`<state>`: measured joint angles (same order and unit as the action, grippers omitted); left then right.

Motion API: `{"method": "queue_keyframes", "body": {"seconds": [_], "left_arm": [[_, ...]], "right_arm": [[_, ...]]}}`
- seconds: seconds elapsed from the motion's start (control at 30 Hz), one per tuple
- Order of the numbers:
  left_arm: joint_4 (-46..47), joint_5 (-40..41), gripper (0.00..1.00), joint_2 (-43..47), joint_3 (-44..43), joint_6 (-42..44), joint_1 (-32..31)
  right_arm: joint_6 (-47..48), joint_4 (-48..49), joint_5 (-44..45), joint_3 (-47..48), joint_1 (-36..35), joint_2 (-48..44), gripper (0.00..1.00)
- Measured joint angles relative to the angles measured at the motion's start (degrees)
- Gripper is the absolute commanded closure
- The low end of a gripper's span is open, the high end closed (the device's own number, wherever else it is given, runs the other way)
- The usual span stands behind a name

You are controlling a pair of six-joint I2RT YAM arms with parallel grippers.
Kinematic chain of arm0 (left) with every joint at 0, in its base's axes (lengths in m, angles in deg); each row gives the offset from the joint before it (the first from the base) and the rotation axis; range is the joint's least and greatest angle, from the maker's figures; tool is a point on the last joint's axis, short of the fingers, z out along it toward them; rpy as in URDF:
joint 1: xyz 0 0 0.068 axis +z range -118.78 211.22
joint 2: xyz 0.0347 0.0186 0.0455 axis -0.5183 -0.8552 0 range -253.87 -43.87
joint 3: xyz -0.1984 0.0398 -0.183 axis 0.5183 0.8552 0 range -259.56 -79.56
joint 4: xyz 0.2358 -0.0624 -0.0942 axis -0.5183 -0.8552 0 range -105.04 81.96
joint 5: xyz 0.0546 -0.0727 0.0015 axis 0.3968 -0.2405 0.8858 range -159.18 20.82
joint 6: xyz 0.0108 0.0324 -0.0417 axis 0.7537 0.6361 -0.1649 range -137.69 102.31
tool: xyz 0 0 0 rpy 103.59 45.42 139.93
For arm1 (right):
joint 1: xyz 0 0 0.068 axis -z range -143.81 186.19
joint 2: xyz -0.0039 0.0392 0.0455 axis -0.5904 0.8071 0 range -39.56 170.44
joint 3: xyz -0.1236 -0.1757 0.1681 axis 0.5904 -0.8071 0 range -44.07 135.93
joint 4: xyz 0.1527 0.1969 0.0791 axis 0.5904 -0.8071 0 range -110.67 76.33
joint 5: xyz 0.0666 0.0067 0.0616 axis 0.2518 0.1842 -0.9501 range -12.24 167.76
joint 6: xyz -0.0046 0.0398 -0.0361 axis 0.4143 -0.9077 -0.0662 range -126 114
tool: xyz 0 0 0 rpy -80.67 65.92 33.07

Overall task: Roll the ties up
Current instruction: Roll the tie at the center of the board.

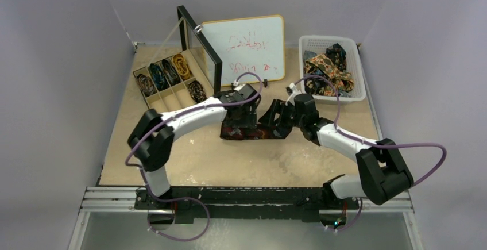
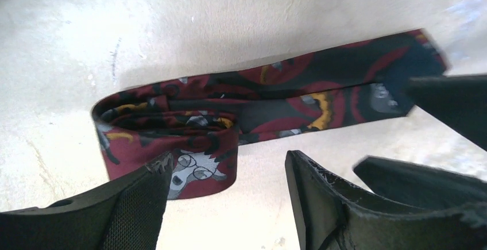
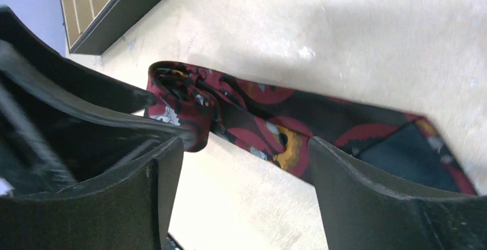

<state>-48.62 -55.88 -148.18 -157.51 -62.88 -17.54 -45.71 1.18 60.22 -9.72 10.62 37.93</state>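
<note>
I'm hovering my left gripper (image 2: pixel 228 161) low over the maroon tie (image 2: pixel 270 95), jaws spread wide w/ nothing between them but bare table (image 2: pixel 247 215) and a corner of the fabric. The tie's lying flat near the table's centre, running 9 to 3 in the overhead view. Its 9 o'clock end is doubled over into a loose, flattish coil. One of my left fingers (image 2: pixel 135 204) is sitting right in front of that coil; can't tell if it's touching.

My right gripper (image 3: pixel 244 146) is hanging over the tie's other end, at 3 o'clock from the left one. It's also standing wide apart and gripping nothing. One of its fingers (image 3: pixel 373 198) is covering part of the tie's pointed tip. From above, both grippers are sitting close together over the fabric.

At 10 o'clock from the tie, a compartment box (image 1: pixel 163 99) is holding rolled ties (image 1: pixel 172 70), its lid standing up. At 12, a whiteboard (image 1: pixel 247 46) w/ red scribbles is leaning upright. At 2 o'clock, a white basket (image 1: pixel 359 72) is holding loose ties (image 1: pixel 327 69) in a tangle.
</note>
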Motion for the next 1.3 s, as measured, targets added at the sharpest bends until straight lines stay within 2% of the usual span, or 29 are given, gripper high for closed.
{"method": "queue_keyframes", "body": {"seconds": [0.23,0.37,0.53,0.7,0.87,1.3], "left_arm": [[6.80,-5.84,0.27,17.05,9.75,-0.22,4.90],[8.98,-8.85,0.26,26.80,18.03,-0.28,8.79],[10.05,-13.29,0.25,34.84,27.85,-0.28,14.88],[10.43,-17.73,0.25,41.46,35.17,-0.22,21.51],[10.36,-20.35,0.25,45.64,37.20,-0.04,25.07],[10.51,-22.69,0.25,46.45,37.59,1.27,26.27]], "right_arm": [[13.27,6.86,-4.79,0.85,-0.72,0.00,0.07],[24.15,9.75,-7.98,2.51,-3.91,0.83,0.06],[39.32,6.21,-10.25,12.68,-10.56,9.62,0.06],[51.10,-0.44,-10.51,18.73,-15.52,18.73,0.02],[57.55,-6.54,-10.40,20.61,-16.00,23.02,0.01],[67.17,-17.27,-9.16,31.10,-16.00,32.00,0.03]]}}
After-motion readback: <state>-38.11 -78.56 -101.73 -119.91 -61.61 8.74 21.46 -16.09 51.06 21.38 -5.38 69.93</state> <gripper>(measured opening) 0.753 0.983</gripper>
